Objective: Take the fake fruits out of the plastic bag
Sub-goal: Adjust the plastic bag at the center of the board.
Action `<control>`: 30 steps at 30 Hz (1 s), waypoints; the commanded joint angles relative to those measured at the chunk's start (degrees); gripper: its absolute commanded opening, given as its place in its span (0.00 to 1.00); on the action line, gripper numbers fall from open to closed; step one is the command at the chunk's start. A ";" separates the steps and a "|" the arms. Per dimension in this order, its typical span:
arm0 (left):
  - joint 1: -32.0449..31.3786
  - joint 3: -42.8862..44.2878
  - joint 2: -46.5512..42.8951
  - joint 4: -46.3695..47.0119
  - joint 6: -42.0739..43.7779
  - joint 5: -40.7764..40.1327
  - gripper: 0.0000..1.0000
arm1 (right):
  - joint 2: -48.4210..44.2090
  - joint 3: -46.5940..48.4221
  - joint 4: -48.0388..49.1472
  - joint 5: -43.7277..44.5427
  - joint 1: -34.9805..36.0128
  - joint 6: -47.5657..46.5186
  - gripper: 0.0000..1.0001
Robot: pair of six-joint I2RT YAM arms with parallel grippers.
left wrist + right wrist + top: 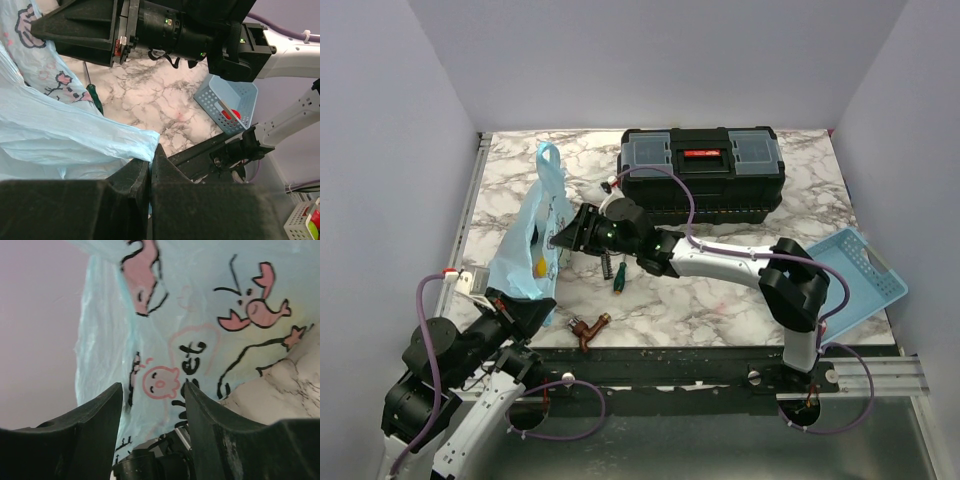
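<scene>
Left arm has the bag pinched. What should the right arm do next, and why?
Probably close the right gripper on the plastic bag. Its jaws stand apart with the film right at their tips, while the left gripper is shut on the bag's near end. A yellow fruit shows through the film, inside the bag.

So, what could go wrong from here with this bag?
The left pincer is clamped on the edge of the plastic bag while the right pincer faces its printed side, so pulling apart could tear the thin film. The yellow fruit inside may stay trapped. The green screwdriver lying close by could also get knocked.
</scene>
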 commanded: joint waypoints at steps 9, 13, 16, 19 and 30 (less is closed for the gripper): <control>-0.79 -1.31 1.33 -1.52 -0.91 1.14 0.00 | 1.76 3.39 1.59 1.04 2.96 -1.64 0.60; -0.79 -0.39 0.83 -2.87 -0.73 -1.60 0.01 | 1.90 2.60 0.46 3.11 3.10 -2.08 0.32; -0.82 2.17 2.00 -4.25 1.21 -3.19 0.24 | -1.12 -0.80 0.72 7.57 3.16 -4.16 0.08; -0.82 5.49 3.51 -5.31 4.06 -6.07 0.58 | -4.58 -3.74 0.76 9.73 3.06 -8.04 0.01; -0.81 17.45 25.43 -5.66 16.95 -28.31 0.87 | -9.69 -10.23 4.03 7.49 3.03 -10.41 0.01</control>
